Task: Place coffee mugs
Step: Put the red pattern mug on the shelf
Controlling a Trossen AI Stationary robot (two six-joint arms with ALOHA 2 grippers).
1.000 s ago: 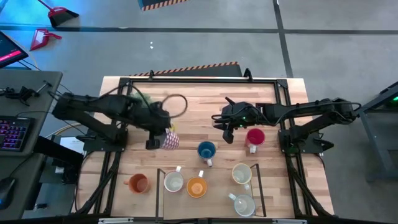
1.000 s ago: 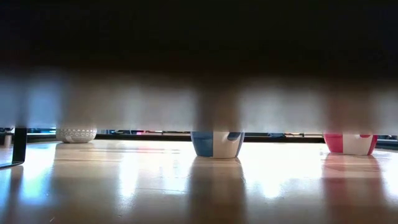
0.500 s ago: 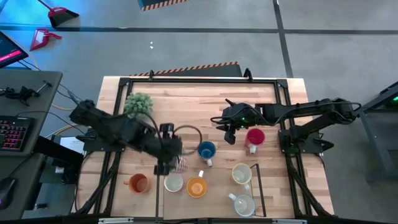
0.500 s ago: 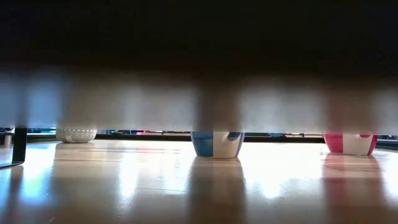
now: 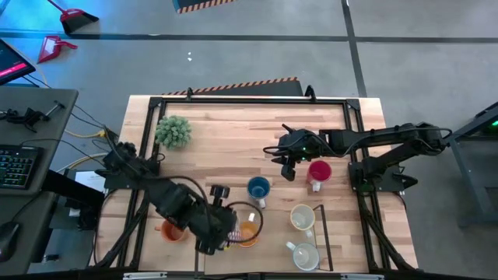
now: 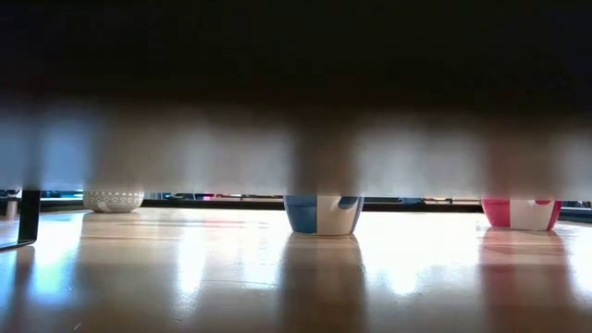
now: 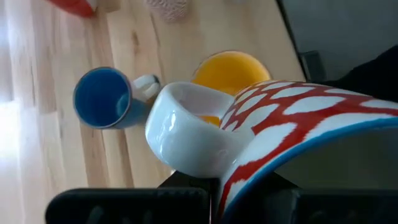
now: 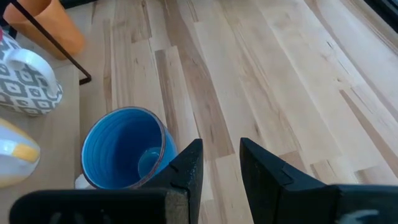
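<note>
High view: left gripper (image 5: 222, 233) pinches red-and-white patterned mug (image 7: 292, 124) by rim, above orange mug (image 5: 247, 233) at table's front. Right gripper (image 5: 285, 165), fingers slightly parted, hovers beside red mug (image 5: 319, 172). No readable writing.

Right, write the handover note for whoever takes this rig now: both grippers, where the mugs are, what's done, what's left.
Left gripper: shut on a red-and-white patterned mug, held over the front row near the orange mug.
Right gripper: empty, slightly open, hovering mid-table between the blue mug and red mug.
Front area: another orange mug, two cream mugs.
Left: set down the patterned mug; blue and red mugs stand apart from the front group.
</note>
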